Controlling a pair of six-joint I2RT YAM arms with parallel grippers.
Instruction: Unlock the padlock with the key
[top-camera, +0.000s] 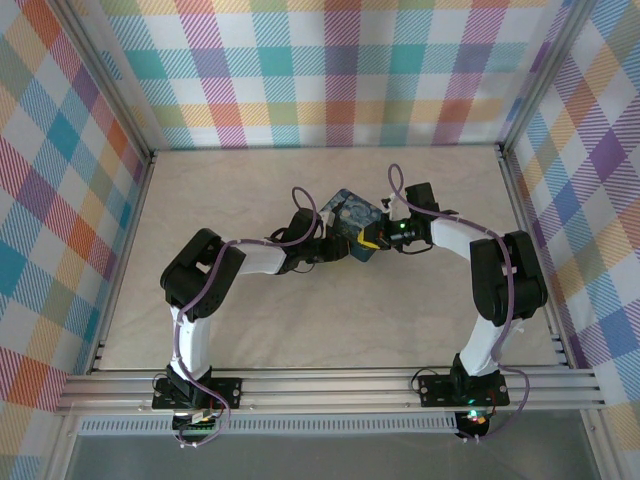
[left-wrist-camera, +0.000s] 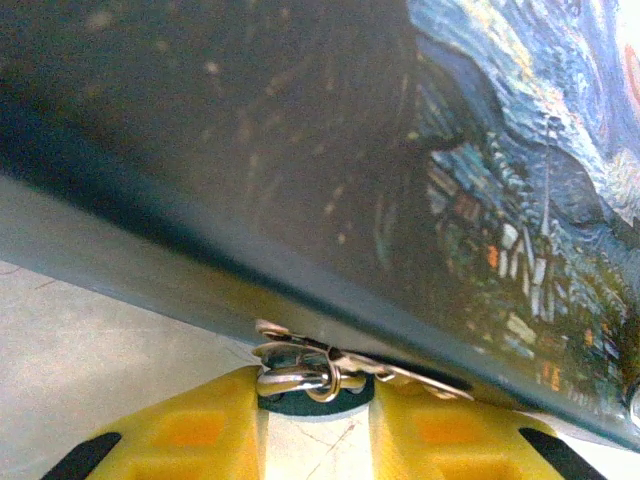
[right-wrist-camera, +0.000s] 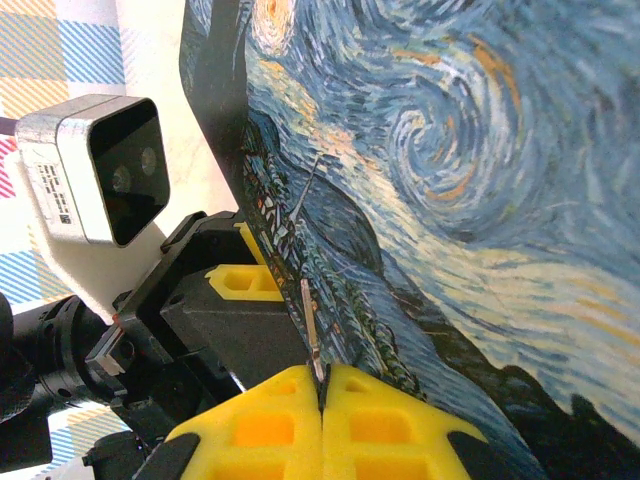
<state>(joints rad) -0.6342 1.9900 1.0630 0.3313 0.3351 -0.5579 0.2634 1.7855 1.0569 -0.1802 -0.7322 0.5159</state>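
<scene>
Top: both arms meet at the box (top-camera: 350, 210), mid-desk (top-camera: 300, 330).
Left wrist: left tool (left-wrist-camera: 315, 415) appears to pinch the padlock (left-wrist-camera: 305, 368) at the box's edge, likely steadying it.
Right wrist: right tool (right-wrist-camera: 322, 385), pressed together, pinches the key (right-wrist-camera: 311, 330), tip outward for insertion.

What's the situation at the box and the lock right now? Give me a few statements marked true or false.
1. The right gripper is shut on the key, which sticks out past its fingertips. True.
2. The left gripper has its fingers pressed together. False: they stand apart, with the silvery padlock at the gap. A firm grip cannot be told.
3. The padlock sits at the edge of the box. True.
4. Both arms are parked well away from the box. False: both grippers meet right at it, one from each side.
</scene>
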